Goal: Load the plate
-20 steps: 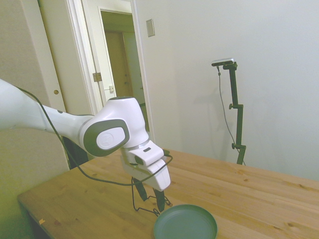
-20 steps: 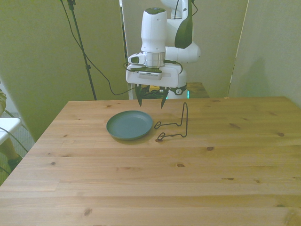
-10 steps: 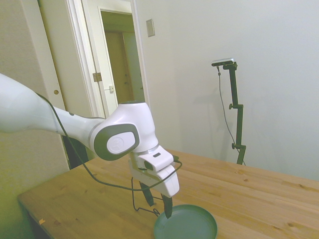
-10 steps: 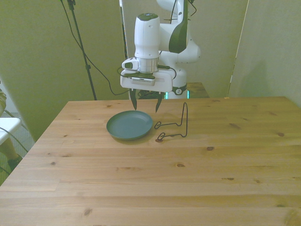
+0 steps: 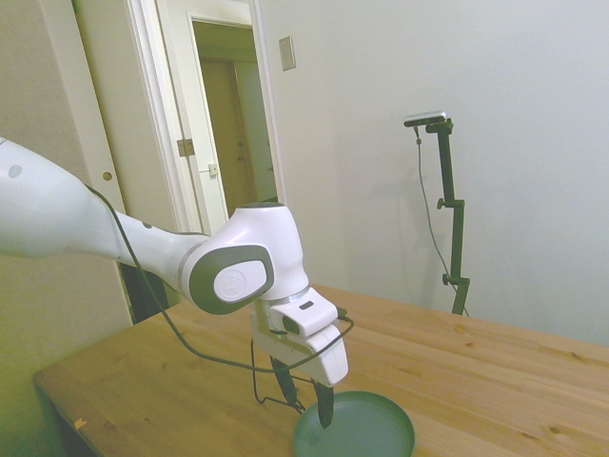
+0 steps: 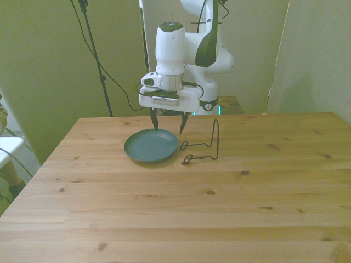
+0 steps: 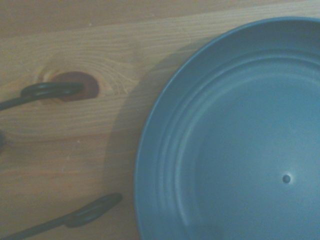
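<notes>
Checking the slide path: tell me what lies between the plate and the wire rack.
Only bare wood. In the wrist view the plate and the wire rack have just table between them; the front view agrees.

A matt, smooth teal-green finish is shown by the plate (image 7: 240, 145). The tabletop (image 6: 219, 203) is made of knotted, grained wood. The rack (image 6: 205, 147) is thin black wire. The arm (image 5: 86, 224) is cased in glossy white plastic.

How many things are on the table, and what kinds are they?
Teal-green plates: 1, the plate
Black wire racks: 1, the rack beside the plate
Total: 2
</notes>
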Action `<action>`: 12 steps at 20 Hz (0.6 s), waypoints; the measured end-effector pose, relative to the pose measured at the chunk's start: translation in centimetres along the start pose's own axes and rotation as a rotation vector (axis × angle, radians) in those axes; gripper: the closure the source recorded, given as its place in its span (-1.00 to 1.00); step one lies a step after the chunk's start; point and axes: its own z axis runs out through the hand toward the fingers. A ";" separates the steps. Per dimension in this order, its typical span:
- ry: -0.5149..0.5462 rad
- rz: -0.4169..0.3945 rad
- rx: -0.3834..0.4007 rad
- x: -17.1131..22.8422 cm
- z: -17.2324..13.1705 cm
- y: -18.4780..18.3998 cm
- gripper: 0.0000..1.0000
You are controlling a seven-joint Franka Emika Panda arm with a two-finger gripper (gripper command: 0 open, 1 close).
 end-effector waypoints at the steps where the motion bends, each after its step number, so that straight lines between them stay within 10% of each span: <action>1: 0.002 -0.007 -0.009 0.0 0.3 -0.1 -1.00; 12: 0.066 -0.060 -0.063 -2.7 1.6 -3.0 -1.00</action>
